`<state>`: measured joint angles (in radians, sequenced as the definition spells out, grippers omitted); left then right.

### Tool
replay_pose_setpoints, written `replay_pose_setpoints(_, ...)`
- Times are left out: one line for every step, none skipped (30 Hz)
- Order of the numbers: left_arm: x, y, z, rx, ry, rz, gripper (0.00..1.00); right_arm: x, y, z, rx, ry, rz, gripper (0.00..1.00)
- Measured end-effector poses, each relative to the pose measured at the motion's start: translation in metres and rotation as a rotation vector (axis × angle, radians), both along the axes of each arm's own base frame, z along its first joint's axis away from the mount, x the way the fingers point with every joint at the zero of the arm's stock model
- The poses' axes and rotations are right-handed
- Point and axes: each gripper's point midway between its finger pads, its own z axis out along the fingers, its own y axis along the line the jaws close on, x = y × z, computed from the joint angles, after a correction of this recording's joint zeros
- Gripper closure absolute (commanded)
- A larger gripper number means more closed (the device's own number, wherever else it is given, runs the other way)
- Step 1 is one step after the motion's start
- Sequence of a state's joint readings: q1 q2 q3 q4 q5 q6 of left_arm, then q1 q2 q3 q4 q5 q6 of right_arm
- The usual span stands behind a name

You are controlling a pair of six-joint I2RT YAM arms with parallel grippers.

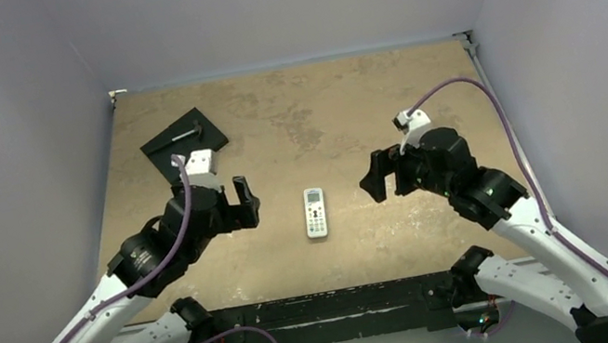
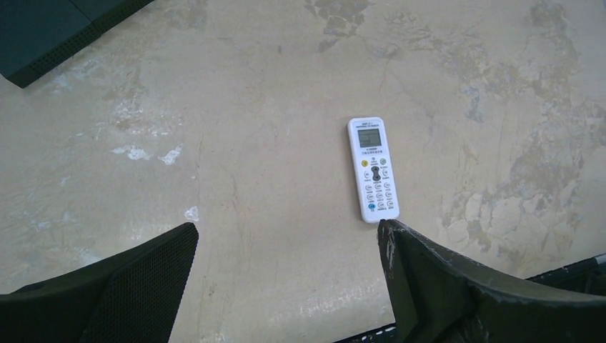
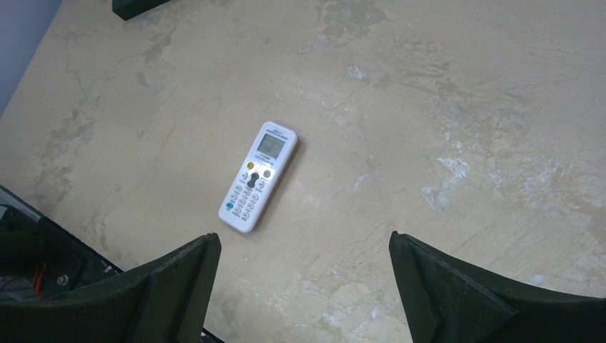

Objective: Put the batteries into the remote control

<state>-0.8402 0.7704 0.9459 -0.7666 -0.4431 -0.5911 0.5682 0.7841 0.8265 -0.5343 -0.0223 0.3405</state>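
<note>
Flanking the remote (image 1: 315, 212), centred toward the table's (image 1: 318, 112) near edge, the left gripper (image 1: 243, 203) and right gripper (image 1: 379, 175) are held wide open, empty.
No batteries are seen; the remote, lying buttons-up, could be knocked away while being flipped.

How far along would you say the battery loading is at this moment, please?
Nothing looks done: the remote control lies buttons-up on the table, back hidden. Nothing is in hand: left tool and right tool hang open, empty, either side of it. Everything is left; no batteries visible.
</note>
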Motion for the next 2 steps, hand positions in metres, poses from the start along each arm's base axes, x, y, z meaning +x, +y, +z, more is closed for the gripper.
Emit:
replay_pose_setpoints(-0.0011,-0.0004,-0.0003,-0.003,0.002,-0.005,0.03,-0.0004,0.0000,0.0003,0.001,-0.001,0.000,0.01)
replay_pose_setpoints(-0.0021,-0.0014,-0.0010,-0.007,0.005,-0.012,0.02,-0.0007,0.0002,0.0005,0.003,0.000,0.002,0.01)
